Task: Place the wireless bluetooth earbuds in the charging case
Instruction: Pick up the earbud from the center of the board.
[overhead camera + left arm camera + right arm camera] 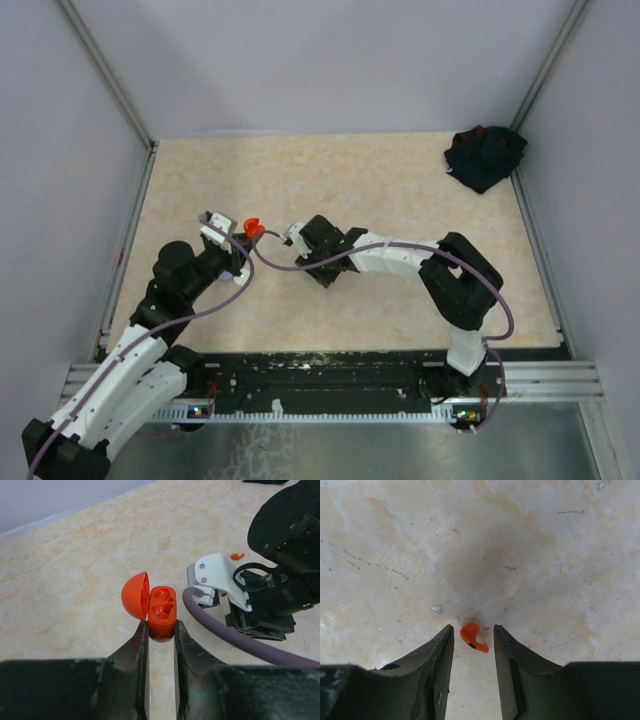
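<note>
My left gripper (161,627) is shut on the base of an orange-red charging case (161,607), held well above the table. Its round lid (135,596) is swung open to the left, and two wells show in its face. In the top view the case (253,227) sits between the two grippers. My right gripper (473,630) points down at the table with an orange-red earbud (471,636) lying between its fingers. A gap shows on each side of the earbud, so the jaws are open. In the left wrist view an earbud (237,556) lies just behind the right gripper (212,587).
A dark crumpled cloth (485,155) lies at the back right corner of the beige table (400,180). A purple cable (235,635) runs across between the two grippers. Grey walls with metal rails close in the left, right and back sides.
</note>
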Tool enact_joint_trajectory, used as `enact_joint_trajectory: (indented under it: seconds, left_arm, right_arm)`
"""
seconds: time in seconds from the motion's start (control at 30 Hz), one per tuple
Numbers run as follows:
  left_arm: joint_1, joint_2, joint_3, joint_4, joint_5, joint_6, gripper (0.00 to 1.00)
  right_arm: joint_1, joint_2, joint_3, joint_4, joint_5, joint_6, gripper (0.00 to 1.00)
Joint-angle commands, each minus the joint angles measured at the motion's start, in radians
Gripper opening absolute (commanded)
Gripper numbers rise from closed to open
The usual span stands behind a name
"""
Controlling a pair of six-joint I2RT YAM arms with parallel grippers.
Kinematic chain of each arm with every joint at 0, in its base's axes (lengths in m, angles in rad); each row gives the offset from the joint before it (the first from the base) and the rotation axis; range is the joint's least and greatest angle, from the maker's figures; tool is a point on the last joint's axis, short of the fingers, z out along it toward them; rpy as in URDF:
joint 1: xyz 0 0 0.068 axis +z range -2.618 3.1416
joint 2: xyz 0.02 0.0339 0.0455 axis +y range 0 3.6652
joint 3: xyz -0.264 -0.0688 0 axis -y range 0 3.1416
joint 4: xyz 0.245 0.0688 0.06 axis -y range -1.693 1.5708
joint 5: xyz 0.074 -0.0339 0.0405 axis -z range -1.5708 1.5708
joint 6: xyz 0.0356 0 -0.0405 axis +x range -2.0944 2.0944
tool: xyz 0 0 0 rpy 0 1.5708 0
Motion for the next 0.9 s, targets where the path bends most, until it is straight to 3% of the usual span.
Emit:
enact_joint_trajectory:
  seconds: [0.0,0.4,0.87]
  left_arm:
    - [0.006,-0.012,0.032,0.010,0.004,-0.009,0.00]
    - [0.011,-0.014,0.029,0.016,0.028,-0.011,0.00]
    - [0.015,-0.009,0.026,0.025,0.052,-0.015,0.00]
  right_arm:
    - [0.013,0.027,0.070,-0.035,-0.010,-0.031,0.38]
    - [0.034,0.084,0.100,-0.094,0.018,-0.044,0.36]
    - [0.036,0.069,0.099,-0.132,0.032,-0.032,0.23]
